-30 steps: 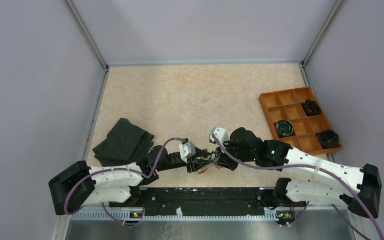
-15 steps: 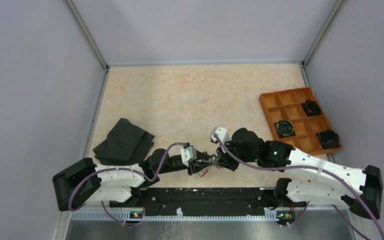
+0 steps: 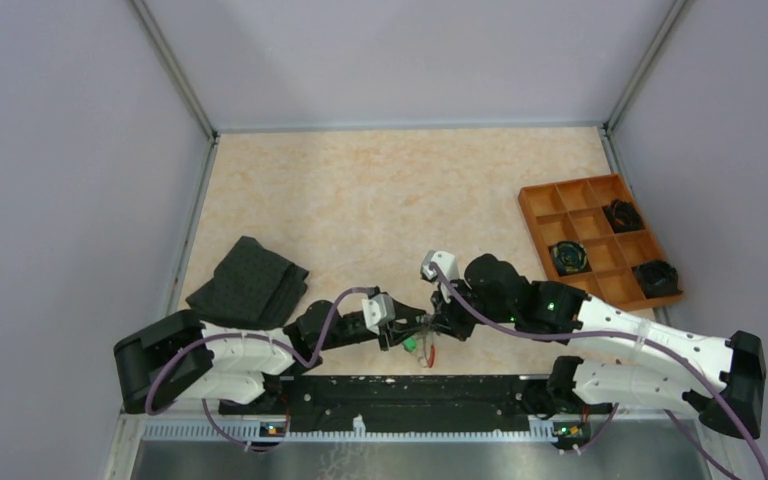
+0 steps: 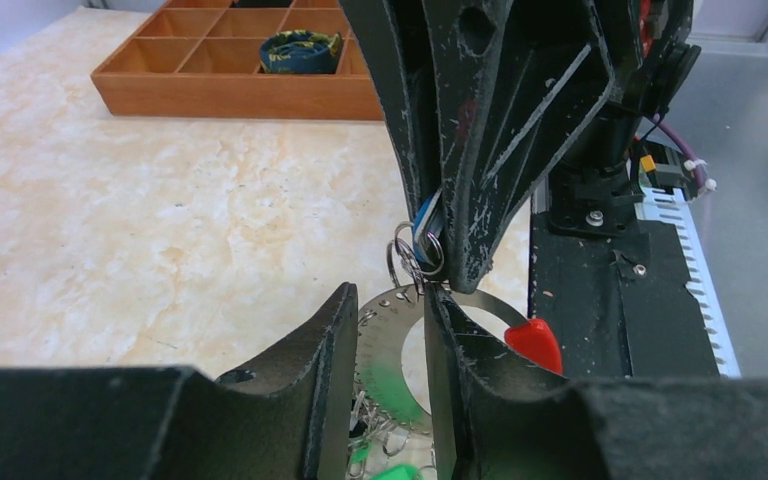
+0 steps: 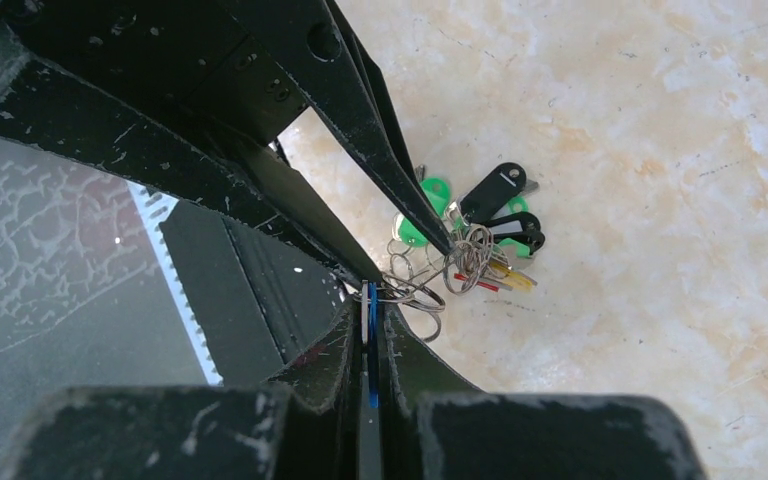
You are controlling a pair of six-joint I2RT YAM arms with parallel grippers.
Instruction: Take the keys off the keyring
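Pale lilac walls (image 3: 60, 150) enclose a beige marbled tabletop (image 3: 390, 190).

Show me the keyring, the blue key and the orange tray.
keyring (image 4: 533, 343), left wrist view, on its red sleeve.
blue key (image 5: 371, 350), right wrist view, on its blue edge.
orange tray (image 4: 230, 95), left wrist view, on its near wall.

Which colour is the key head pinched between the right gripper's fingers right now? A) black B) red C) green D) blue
D: in the right wrist view a blue key head sits edge-on, clamped in the right gripper.
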